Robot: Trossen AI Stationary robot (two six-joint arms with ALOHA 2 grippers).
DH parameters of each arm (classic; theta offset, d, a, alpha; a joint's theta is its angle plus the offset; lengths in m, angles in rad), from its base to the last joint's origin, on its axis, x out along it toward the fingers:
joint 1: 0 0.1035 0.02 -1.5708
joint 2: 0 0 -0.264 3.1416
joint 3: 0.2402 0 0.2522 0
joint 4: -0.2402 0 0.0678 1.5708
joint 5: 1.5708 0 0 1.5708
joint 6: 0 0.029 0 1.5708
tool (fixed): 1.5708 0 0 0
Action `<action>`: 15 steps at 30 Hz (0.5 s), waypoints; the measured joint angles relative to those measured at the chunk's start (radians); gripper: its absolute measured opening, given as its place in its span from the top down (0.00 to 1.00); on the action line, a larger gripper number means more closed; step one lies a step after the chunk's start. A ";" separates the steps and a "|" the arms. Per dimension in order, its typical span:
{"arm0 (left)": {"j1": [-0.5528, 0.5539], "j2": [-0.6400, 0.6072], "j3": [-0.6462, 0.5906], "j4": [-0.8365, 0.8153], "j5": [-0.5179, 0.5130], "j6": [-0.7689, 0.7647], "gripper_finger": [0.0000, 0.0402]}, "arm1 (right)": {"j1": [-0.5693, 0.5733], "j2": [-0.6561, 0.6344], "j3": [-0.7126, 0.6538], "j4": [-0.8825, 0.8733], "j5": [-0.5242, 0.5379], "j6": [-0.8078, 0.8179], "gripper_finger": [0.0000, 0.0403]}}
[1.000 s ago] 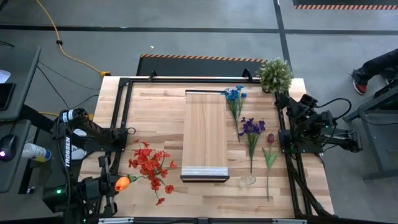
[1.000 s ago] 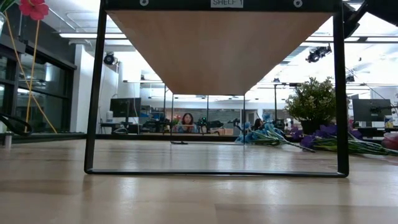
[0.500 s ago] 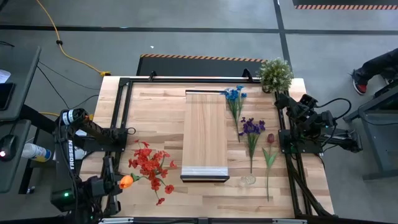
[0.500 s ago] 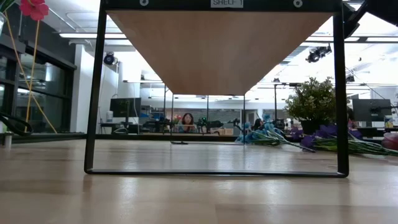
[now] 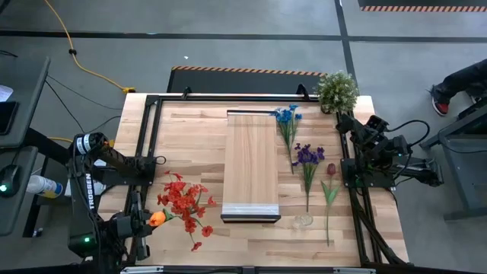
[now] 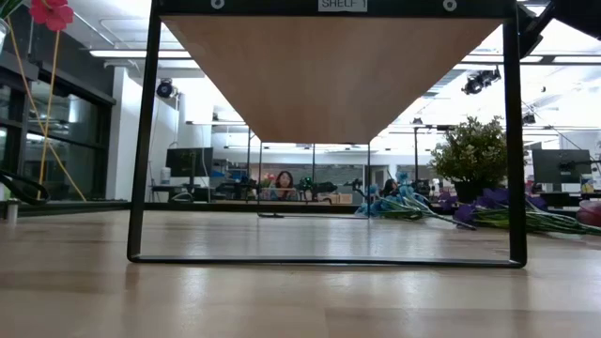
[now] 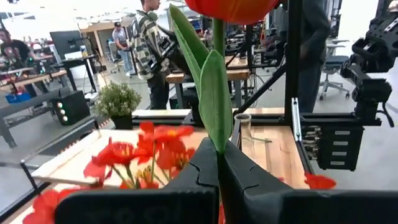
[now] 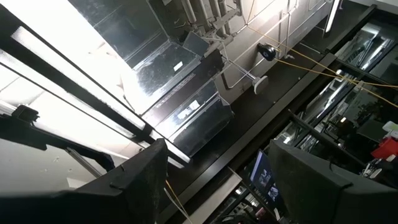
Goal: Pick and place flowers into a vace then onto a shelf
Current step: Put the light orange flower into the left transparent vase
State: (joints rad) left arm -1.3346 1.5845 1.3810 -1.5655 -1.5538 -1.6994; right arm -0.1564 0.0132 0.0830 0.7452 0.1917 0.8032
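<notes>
Orange flower (image 7: 214,93) — stem between closed left gripper (image 7: 219,163) fingers.

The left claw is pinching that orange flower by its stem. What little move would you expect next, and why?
Probably a release of the flower where it is, not a carry toward the glass vase. The left gripper is shut on the orange flower near the table's left front corner, and the vase stands empty past the shelf, on the right side. The right gripper waits open at the right edge.

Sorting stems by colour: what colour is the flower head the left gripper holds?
Orange flower head, clearest in the high view.
</notes>
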 joint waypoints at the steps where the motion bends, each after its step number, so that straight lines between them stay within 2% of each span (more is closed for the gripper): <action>1: 0.000 0.000 -0.008 0.001 0.000 -0.012 0.93 | 0.000 0.000 0.000 0.000 0.000 0.000 0.34; 15: 0.000 0.001 -0.131 0.037 0.020 -0.200 0.93 | 0.000 0.000 0.000 -0.006 -0.005 0.000 0.34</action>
State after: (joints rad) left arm -1.3346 1.5852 1.2500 -1.5285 -1.5333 -1.8998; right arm -0.1565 0.0132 0.0830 0.7390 0.1864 0.8032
